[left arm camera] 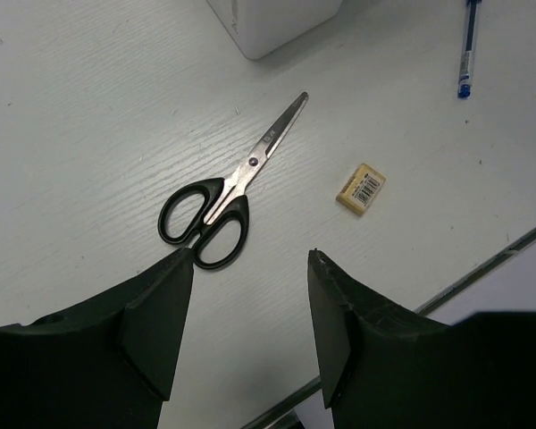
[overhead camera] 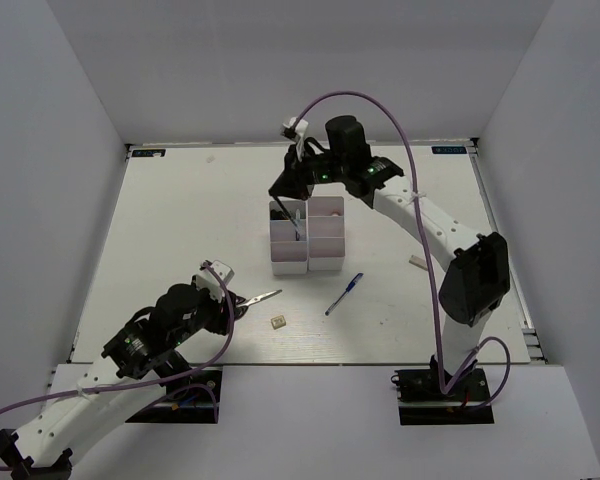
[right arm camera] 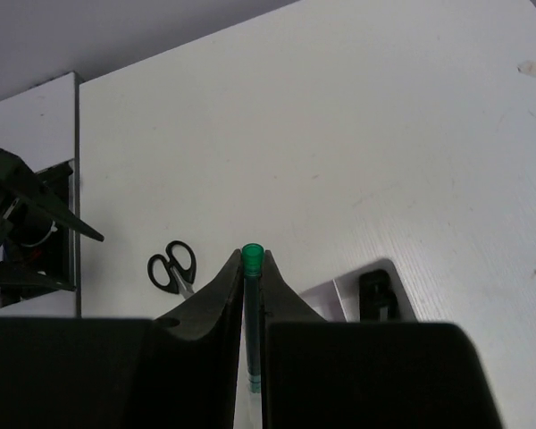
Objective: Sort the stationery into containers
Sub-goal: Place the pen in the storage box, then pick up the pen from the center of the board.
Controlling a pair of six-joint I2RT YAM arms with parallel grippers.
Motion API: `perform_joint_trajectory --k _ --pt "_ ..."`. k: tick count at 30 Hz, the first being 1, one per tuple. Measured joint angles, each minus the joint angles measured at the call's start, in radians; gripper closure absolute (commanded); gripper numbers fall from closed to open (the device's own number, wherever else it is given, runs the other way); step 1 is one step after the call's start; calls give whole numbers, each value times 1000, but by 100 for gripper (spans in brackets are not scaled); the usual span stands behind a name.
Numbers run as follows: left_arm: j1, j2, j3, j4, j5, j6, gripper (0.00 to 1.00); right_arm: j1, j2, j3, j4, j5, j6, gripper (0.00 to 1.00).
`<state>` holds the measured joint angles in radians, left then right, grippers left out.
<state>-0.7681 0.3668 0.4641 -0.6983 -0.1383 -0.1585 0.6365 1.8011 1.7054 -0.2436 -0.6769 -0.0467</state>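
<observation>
The white tabletop (overhead camera: 180, 220) carries everything, with both arms bolted at its 6 o'clock edge. The right arm (overhead camera: 450, 240) reaches up and across to hang over the bins (overhead camera: 323, 262), a white block of open compartments standing near the middle of the tabletop. The left arm (overhead camera: 90, 410) stretches in low from the 7 o'clock corner. The right gripper (right arm camera: 253, 261) is clamped on a slim pen (overhead camera: 296, 222) with a green end, held aslant in the air above the left column of the bins, toward their 11 o'clock corner. The left gripper (left arm camera: 250, 264) is open, its two fingers spread above the tabletop and holding nothing. Just beyond them lie the scissors (left arm camera: 250, 164), flat at 7 o'clock from the bins, black handles toward the gripper and blades pointing to 3 o'clock in the top view. A blue pen (overhead camera: 344, 294) lies on a slant at 5 o'clock from the bins. A small white eraser (overhead camera: 417, 262) sits at 3 o'clock from them, well apart. A tiny beige block (left arm camera: 362, 189) with a barcode label lies between 6 and 7 o'clock from the bins, near the scissors but apart from them.
</observation>
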Motion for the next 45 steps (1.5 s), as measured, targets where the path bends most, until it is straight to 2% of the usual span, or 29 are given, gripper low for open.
perform_joint_trajectory --k 6,15,19,20,21,22,24,30,31,33,34,35,37,39,41,43,44,45 --pt "0 0 0 0 -13 0 36 28 56 -2 93 -82 -94 100" --pt "0 -7 0 -2 -29 0 36 29 156 -82 325 -163 -186 100" --pt "0 -7 0 -2 -29 1 36 29 180 -85 352 -169 -255 100" --pt "0 -7 0 -2 -28 1 36 29 182 -85 351 -172 -275 94" --pt "0 -7 0 -2 -27 1 36 29 182 -85 349 -174 -291 78" --pt "0 -7 0 -1 -27 1 36 29 182 -85 341 -180 -307 70" --pt "0 -6 0 -1 -22 2 36 29 182 -85 315 -192 -345 57" --pt "0 1 -1 0 -6 3 38 29 170 -101 218 -201 -433 57" --pt "0 1 -1 0 -3 3 40 29 166 -104 204 -200 -438 63" --pt "0 1 -1 3 1 -1 54 29 154 -111 178 -198 -448 72" --pt "0 2 -1 4 5 0 60 29 145 -112 163 -196 -448 83" --pt "0 6 -1 9 9 -3 71 29 135 -112 153 -193 -446 89" --pt "0 26 -1 27 27 -8 83 28 101 -109 101 -169 -425 100" --pt "0 71 0 55 53 -11 96 26 58 -89 19 -136 -413 100" --pt "-6 148 3 93 87 -12 100 26 3 -61 -57 -48 -401 100" --pt "-35 254 21 134 114 -11 98 26 -81 -46 -132 113 -359 100" --pt "-56 296 32 148 120 -8 93 22 -107 -34 -164 180 -342 98" --pt "-87 356 52 166 121 -2 67 14 -137 -14 -209 264 -317 85"
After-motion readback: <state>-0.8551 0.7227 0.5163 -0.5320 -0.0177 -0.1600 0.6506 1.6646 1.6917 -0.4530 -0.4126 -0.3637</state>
